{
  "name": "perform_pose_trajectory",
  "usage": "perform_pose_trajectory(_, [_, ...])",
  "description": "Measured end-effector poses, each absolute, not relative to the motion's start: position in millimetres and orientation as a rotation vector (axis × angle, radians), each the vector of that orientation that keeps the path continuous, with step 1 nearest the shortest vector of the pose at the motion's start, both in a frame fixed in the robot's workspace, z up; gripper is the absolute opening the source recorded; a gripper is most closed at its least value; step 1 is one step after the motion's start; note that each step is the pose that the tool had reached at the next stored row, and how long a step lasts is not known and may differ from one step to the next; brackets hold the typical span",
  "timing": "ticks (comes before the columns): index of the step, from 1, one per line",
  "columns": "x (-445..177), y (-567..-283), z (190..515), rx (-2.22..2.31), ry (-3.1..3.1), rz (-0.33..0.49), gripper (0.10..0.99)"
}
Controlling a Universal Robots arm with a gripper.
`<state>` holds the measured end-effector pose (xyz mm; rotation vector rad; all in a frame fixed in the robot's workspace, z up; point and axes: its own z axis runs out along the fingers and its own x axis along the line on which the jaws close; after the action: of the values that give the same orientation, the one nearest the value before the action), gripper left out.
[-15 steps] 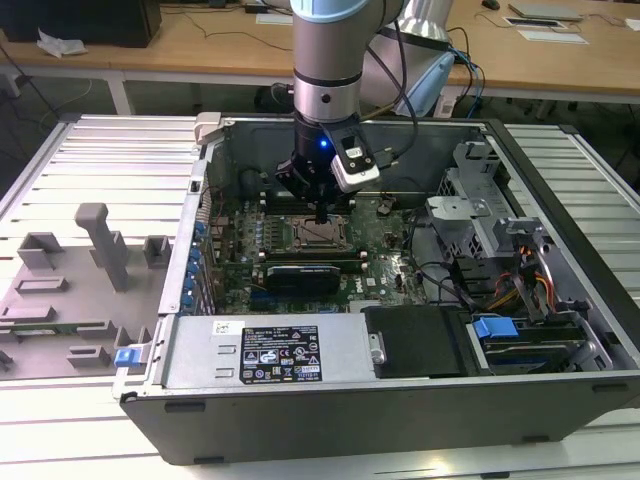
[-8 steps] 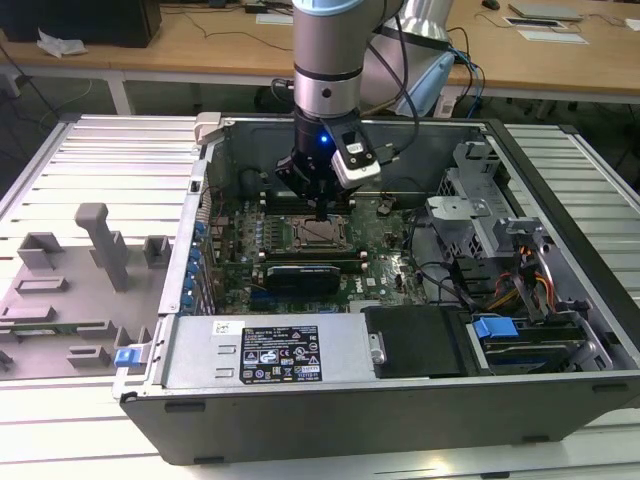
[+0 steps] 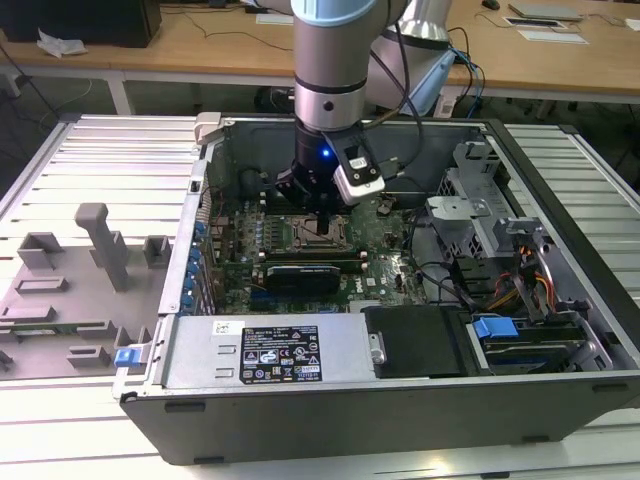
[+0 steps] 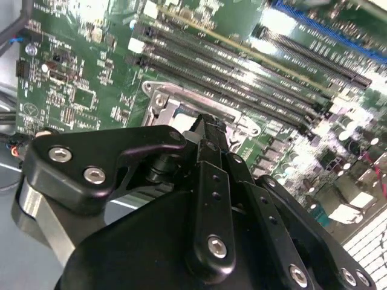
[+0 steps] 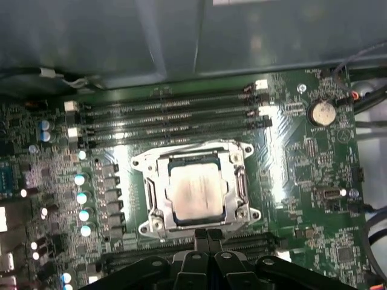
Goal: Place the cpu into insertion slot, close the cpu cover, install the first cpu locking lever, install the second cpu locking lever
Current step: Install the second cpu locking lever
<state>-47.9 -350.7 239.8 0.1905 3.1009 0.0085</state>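
One cpu (image 5: 195,194) seated in one insertion slot (image 5: 158,162), one cpu cover (image 5: 239,181) closed over it — gripper (image 5: 208,237) fingers pressed together, holding nothing

We see an open computer case (image 3: 400,400) lying on a slatted metal desk (image 3: 110,160). Inside the case, a silver power supply (image 3: 265,352) with a label sits along its near wall, and a grey drive cage (image 3: 470,215) stands toward the exterior view's right. Beside the case, on the exterior view's left, lies a grey fixture tray (image 3: 70,290). Behind the case stands a wooden bench (image 3: 200,45).
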Motion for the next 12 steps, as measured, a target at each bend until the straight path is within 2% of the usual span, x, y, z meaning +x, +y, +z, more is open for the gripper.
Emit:
perform_pose_trajectory(10, [-47.4, -358.9, 239.3, 0.196, 3.186, 0.001, 0.106])
perform_pose_trajectory(12, [-47.5, -362.0, 239.2, 0.195, 3.186, 0.028, 0.106])
